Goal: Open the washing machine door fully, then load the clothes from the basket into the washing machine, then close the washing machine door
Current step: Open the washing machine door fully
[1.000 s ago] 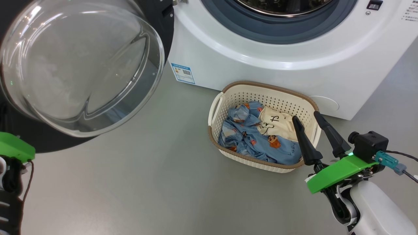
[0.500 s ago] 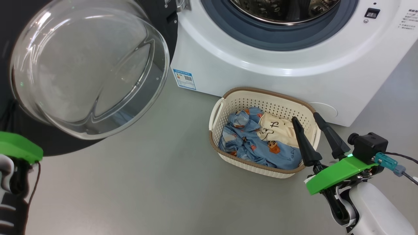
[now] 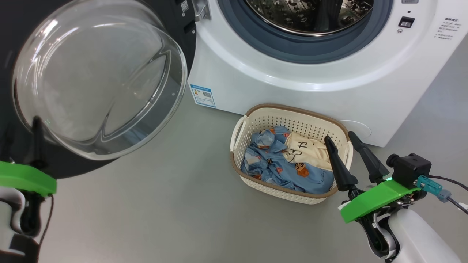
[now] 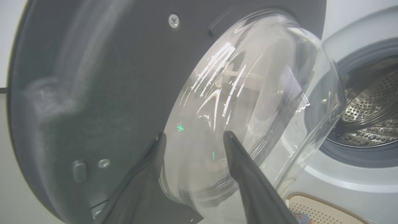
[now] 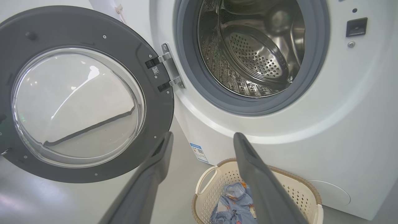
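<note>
Open washing machine door (image 3: 98,80); the basket (image 3: 292,107) rim is the hazard.
Head view: right gripper (image 3: 339,137), spread and empty, hangs over the basket's right rim and could tip it on descending; crumpled blue and cream clothes (image 3: 278,164) lie inside, before the washing machine (image 3: 278,87). Left wrist view: left gripper (image 4: 194,135), parted and empty, is near the door's clear glass bowl (image 4: 248,109) and could knock it. Right wrist view: drum (image 5: 255,56) bare, door stands wide open.
</note>
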Available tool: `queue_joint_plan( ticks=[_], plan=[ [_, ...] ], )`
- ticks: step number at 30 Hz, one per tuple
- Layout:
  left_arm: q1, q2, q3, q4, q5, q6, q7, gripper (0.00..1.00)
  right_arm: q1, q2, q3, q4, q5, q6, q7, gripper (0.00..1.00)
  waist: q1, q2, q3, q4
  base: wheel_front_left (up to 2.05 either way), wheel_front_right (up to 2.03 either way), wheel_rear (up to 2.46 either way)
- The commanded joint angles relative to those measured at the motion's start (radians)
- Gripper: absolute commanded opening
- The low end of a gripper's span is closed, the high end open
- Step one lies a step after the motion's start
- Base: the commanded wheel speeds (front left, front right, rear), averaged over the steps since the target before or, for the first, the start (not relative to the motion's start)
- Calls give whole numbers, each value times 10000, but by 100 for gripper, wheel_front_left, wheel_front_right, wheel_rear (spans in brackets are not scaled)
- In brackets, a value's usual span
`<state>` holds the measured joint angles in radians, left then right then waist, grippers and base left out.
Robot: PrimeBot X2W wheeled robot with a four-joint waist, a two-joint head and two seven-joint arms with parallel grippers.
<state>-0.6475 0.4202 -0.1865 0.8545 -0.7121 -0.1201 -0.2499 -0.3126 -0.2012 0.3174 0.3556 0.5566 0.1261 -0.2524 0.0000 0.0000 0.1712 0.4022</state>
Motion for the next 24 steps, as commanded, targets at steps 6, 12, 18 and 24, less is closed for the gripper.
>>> queue_joint_plan(
  ticks=[6, 12, 18, 24],
  plan=[
    [837, 342, 495, -1796, 77, 477, -115, 100, 62, 71, 164, -311, 34, 46, -94, 100, 0, 0, -139, -206, 0, 0, 0],
    [1807, 269, 563, -3496, 157, 972, -113, 100, 73, 90, 175, -348, 28, 46, -94, 100, 0, 0, -198, -480, 0, 0, 0],
    [2439, 226, 380, -4756, 367, 1391, 9, 100, 77, 121, 201, -388, 44, 46, -94, 100, 0, 0, -242, -756, 0, 0, 0],
    [2941, 48, 153, -5728, 442, 1709, 199, 100, 96, 146, 208, -393, 58, 46, -94, 100, 0, 0, -387, -1151, 0, 0, 0]
  ],
)
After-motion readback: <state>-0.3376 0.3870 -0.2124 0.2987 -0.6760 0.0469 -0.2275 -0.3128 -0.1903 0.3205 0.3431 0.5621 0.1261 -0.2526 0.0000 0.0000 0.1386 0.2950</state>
